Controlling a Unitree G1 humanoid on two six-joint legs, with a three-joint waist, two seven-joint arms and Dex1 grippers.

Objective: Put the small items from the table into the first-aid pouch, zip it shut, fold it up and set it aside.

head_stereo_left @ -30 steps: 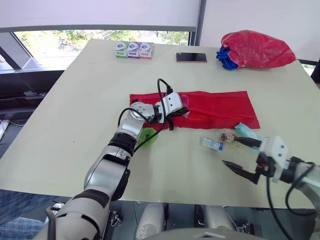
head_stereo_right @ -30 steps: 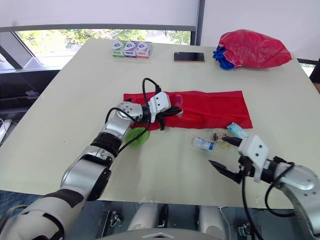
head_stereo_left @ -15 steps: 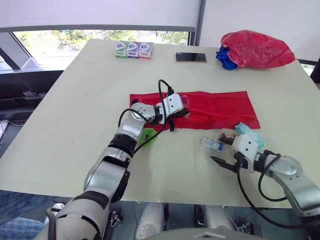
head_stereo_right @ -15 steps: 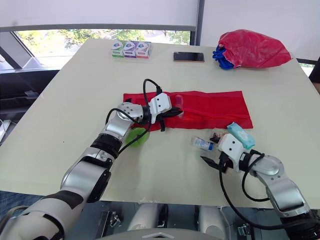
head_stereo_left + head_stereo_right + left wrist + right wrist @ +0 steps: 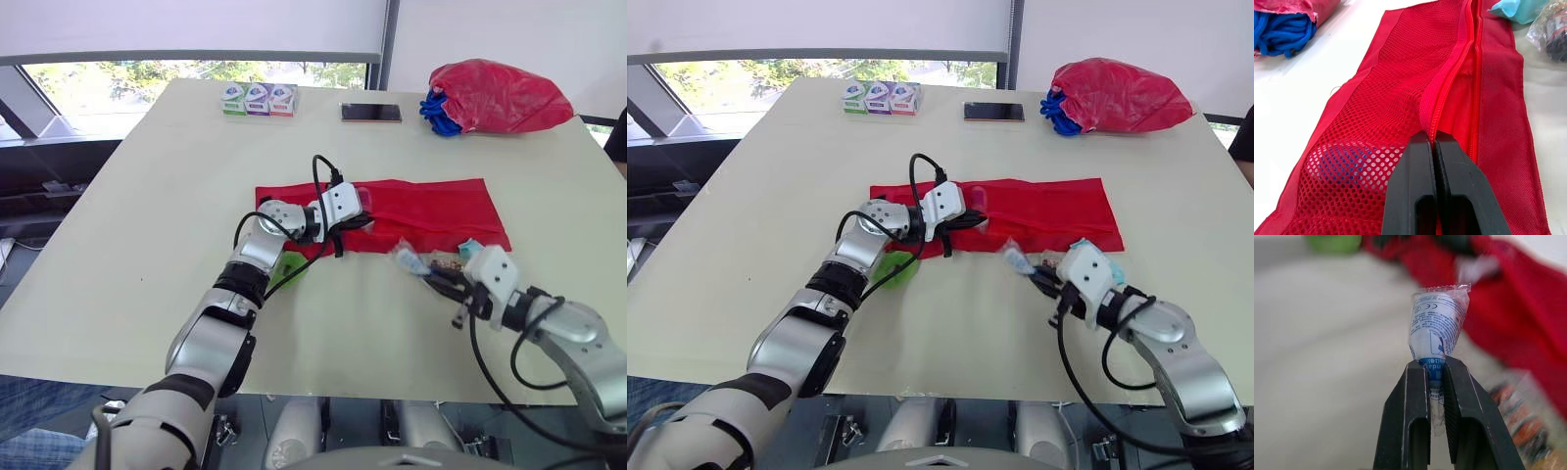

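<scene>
In the middle of your head view, a red mesh first-aid pouch (image 5: pixel 431 211) lies flat on the pale counter (image 5: pixel 147 196). Your left tool (image 5: pixel 1434 139) is pressed together on its zipper edge. At lower right, your right tool (image 5: pixel 1435 363) pinches a clear blue-printed sachet (image 5: pixel 1437 328) just below the pouch.

Bright, even daylight comes from the wide window (image 5: pixel 196 70) along the far side and lights the pale cream tabletop (image 5: pixel 137 215) flatly; shadows on it are faint and soft-edged. Both head views are sharp from near edge to far. In the left wrist view the red mesh fabric pouch (image 5: pixel 1396 93) is crisp close up, and the table beside it washes out almost white. In the right wrist view the clear printed plastic sachet (image 5: pixel 1437 328) is sharp, while the pouch and a green rounded object (image 5: pixel 1332 242) behind it dissolve into heavy blur.
</scene>
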